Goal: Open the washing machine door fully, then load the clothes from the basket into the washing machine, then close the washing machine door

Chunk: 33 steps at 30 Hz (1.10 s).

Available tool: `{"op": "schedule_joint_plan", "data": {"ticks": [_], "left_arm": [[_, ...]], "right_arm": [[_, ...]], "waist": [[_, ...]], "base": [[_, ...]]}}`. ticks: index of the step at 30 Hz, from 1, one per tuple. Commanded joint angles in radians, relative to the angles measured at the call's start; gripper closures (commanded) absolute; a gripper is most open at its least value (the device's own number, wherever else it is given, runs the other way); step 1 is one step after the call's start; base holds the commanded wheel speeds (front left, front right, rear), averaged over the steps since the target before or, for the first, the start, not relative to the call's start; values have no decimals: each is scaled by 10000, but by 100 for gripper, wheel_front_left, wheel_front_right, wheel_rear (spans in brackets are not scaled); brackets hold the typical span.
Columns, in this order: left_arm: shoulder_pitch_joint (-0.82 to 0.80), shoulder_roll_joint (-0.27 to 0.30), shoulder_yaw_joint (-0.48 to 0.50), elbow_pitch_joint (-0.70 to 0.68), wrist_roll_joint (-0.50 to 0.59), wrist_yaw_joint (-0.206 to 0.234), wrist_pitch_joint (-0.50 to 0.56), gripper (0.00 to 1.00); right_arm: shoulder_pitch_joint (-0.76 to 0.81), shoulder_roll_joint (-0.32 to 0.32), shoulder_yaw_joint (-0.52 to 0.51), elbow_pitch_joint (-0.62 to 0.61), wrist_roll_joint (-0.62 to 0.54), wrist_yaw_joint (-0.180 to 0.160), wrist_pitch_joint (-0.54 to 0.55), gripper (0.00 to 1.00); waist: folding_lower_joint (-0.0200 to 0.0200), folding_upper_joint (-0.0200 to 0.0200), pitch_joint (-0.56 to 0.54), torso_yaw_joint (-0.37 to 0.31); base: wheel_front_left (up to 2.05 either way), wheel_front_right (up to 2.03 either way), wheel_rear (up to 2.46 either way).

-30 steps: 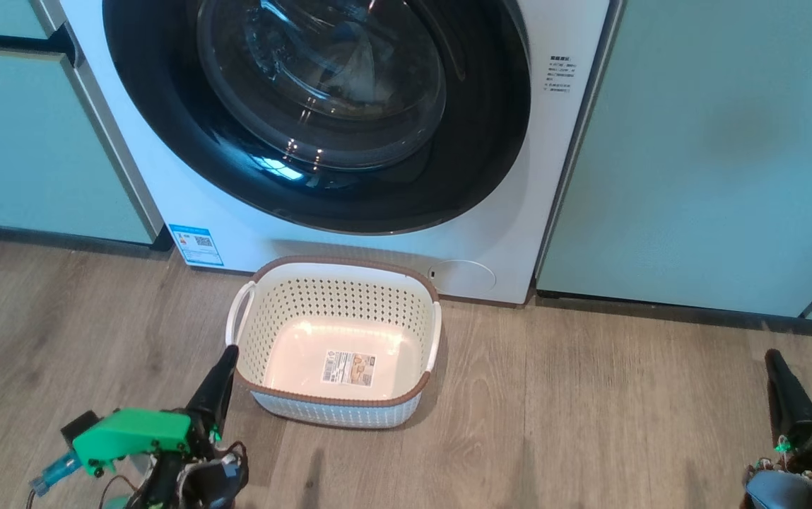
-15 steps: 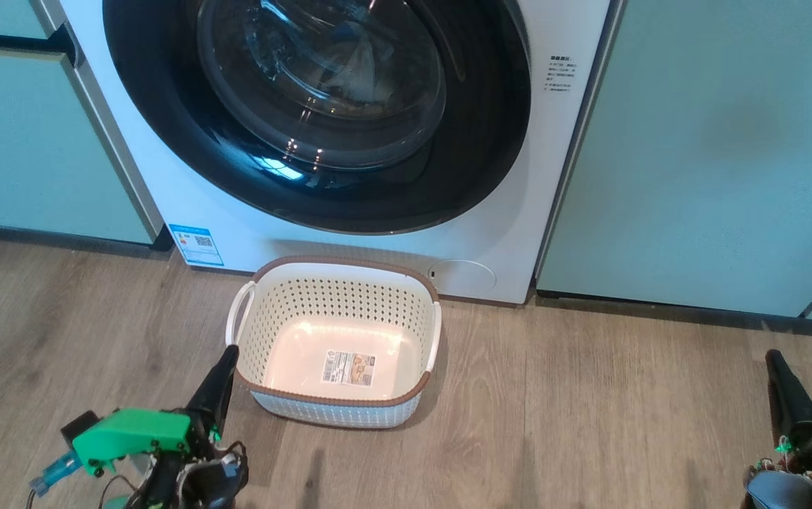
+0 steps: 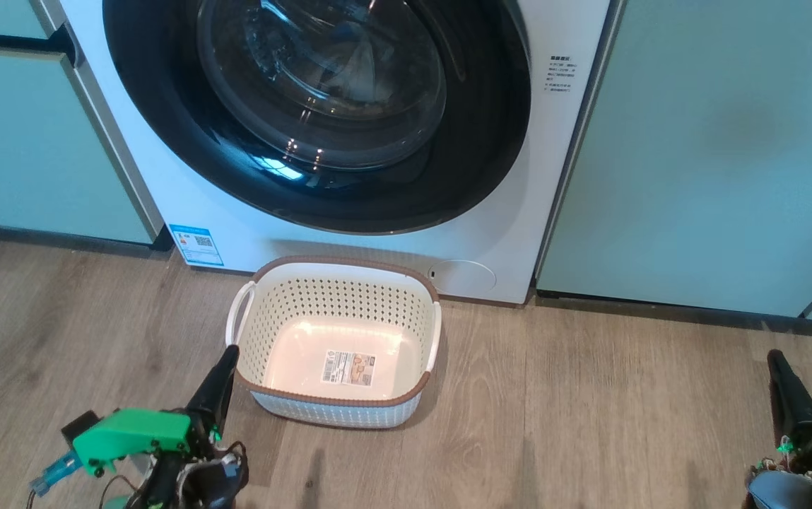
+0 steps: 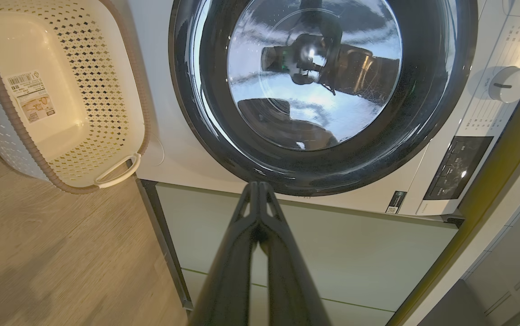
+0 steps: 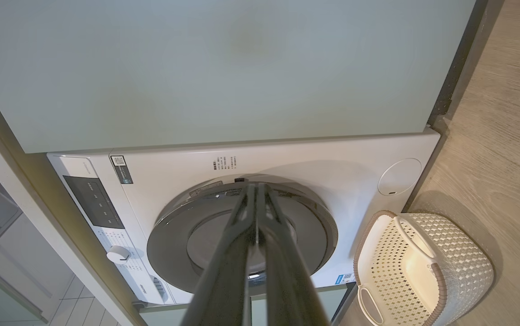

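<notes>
Head view: looks down from above, at close range, onto the basket (image 3: 335, 300) and the washing machine (image 3: 561, 177) front. Wrist views: rolled sideways, facing the same machine from left and right; all three share both.

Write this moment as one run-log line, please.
washing machine door: slightly ajar | basket: empty | left gripper: shut, empty | right gripper: shut, empty

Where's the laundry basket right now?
Head view, lower centre: the basket sits on the floor just before the washing machine, the left tool beside its near left corner.

Long black tapered fingers (image 3: 216, 389) on bright green mounts (image 3: 133, 431), tangled wires (image 3: 218, 470)
</notes>
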Motion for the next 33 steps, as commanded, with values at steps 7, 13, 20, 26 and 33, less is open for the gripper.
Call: {"op": "schedule_joint_plan", "data": {"ticks": [7, 13, 20, 26, 33], "left_arm": [[-544, 71, 376, -275, 16, -88, 76, 100], [-545, 64, 386, -275, 25, -88, 85, 100], [-546, 53, 401, -274, 38, -88, 97, 100], [-547, 46, 412, -274, 46, -88, 105, 100], [-548, 38, 423, -274, 56, -88, 115, 100]], "right_arm": [[-533, -129, 122, -324, -46, 6, 93, 100], [-534, -121, 109, -323, -56, 6, 103, 100], [-536, -108, 91, -322, -71, 6, 118, 100], [-537, -99, 79, -322, -81, 6, 128, 100], [-538, -90, 66, -321, -92, 6, 138, 100]], "waist": [[0, 0, 0, 0], [0, 0, 0, 0], [0, 0, 0, 0], [0, 0, 0, 0], [0, 0, 0, 0]], "base": [[0, 0, 0], [0, 0, 0], [0, 0, 0], [0, 0, 0], [0, 0, 0]]}}
